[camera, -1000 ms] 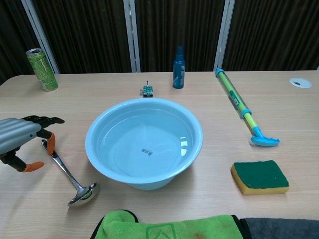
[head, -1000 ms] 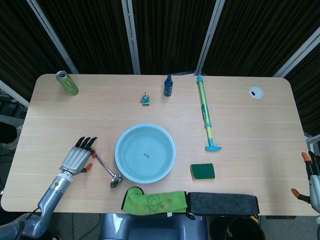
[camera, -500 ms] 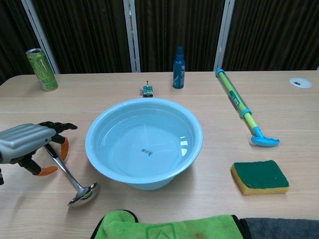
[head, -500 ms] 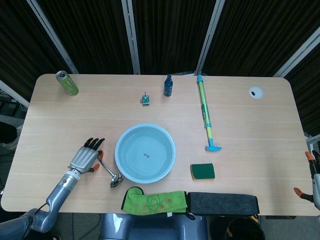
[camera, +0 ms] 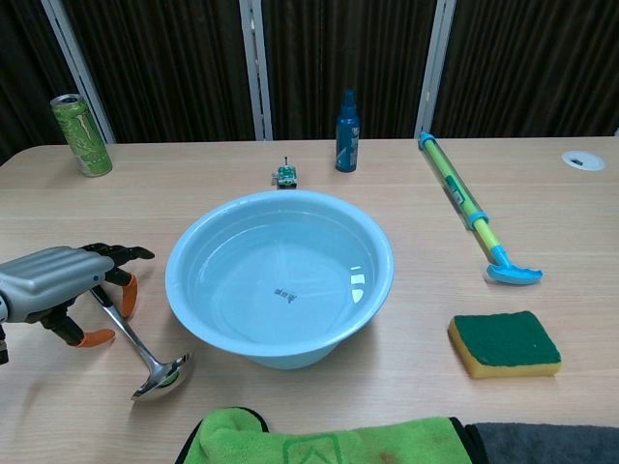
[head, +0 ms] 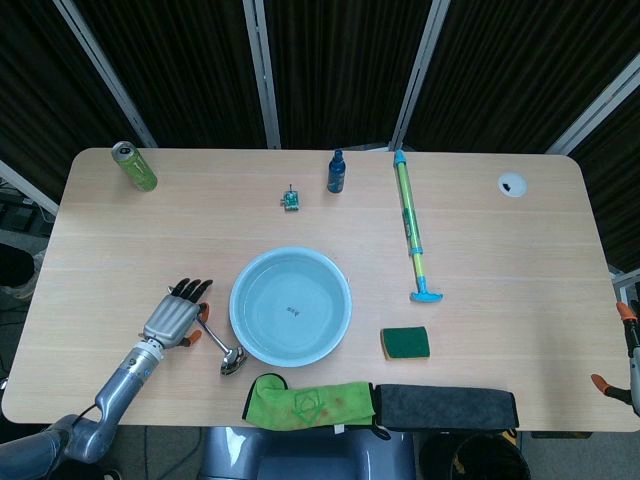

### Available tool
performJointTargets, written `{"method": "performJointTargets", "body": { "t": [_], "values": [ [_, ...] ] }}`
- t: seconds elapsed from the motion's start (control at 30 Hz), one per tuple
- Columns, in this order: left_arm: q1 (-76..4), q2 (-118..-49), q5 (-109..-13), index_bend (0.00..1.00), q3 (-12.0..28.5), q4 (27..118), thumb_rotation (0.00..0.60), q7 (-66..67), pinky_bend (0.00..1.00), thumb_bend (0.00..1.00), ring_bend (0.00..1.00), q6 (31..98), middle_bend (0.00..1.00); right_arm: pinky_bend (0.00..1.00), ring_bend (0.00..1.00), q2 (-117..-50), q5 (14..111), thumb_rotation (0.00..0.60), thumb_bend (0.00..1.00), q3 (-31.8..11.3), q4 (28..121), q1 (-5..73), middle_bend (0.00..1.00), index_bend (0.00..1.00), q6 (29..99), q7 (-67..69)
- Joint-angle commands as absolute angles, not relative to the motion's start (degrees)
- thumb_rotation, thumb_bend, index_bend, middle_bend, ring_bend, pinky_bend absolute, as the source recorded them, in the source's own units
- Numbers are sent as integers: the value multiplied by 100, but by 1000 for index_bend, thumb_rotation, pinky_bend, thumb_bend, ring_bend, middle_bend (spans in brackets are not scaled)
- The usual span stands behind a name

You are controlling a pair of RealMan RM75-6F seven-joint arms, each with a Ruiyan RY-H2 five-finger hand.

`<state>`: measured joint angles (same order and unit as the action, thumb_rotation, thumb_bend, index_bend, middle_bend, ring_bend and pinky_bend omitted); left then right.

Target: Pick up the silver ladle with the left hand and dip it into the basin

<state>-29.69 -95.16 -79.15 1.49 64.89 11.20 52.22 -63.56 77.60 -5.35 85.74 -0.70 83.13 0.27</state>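
Note:
The silver ladle lies flat on the table left of the light blue basin, its bowl toward the front edge. The basin holds water. My left hand hovers over the upper end of the ladle's handle. Its fingers arch over the handle and its orange-tipped thumb sits below, not closed on it. My right hand shows only as a sliver at the right edge of the head view, orange tips apart, holding nothing.
A green can stands far left. A blue bottle, a small green toy and a long water pump lie beyond the basin. A sponge, a green cloth and a dark cloth sit near the front edge.
My left hand has moved right and nearer, coming over the top of the ladle's handle. My right hand has drawn further off the right edge. The ladle has not moved.

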Motion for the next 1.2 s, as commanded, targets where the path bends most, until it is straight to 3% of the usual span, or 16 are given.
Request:
{"method": "performJointTargets", "body": {
  "t": [0.03,0.6,0.77,0.87,1.0,1.2],
  "values": [
    [-2973,-9548,-7912,462,148,6411,600,1159,0,346,0,5256,0,0,0,-6354,7748,600,0,-541,8576,-72,0,14,8312,28],
    [-3095,-9773,-7876,474,148,5990,600,1136,0,356,0,5151,0,0,0,-6361,7603,600,0,-601,8573,-66,0,14,8286,-41],
    [-3113,-9788,-7895,513,137,5962,600,1138,0,572,0,5164,0,0,0,-6356,7617,600,0,-590,8570,-66,0,14,8278,-34],
    [-3100,-9776,-7912,546,121,5981,600,1170,0,651,0,5211,0,0,0,-6360,7626,600,0,-587,8571,-66,0,14,8284,-37],
    [-3034,-9648,-7980,548,81,6201,600,1165,0,702,0,5375,0,0,0,-6358,7644,600,0,-580,8579,-72,0,14,8302,-39],
    [-2729,-9024,-8604,557,-162,7230,600,852,0,705,0,6322,0,0,0,-6361,7686,600,0,-563,8596,-81,0,14,8333,-51]
  ]
}}
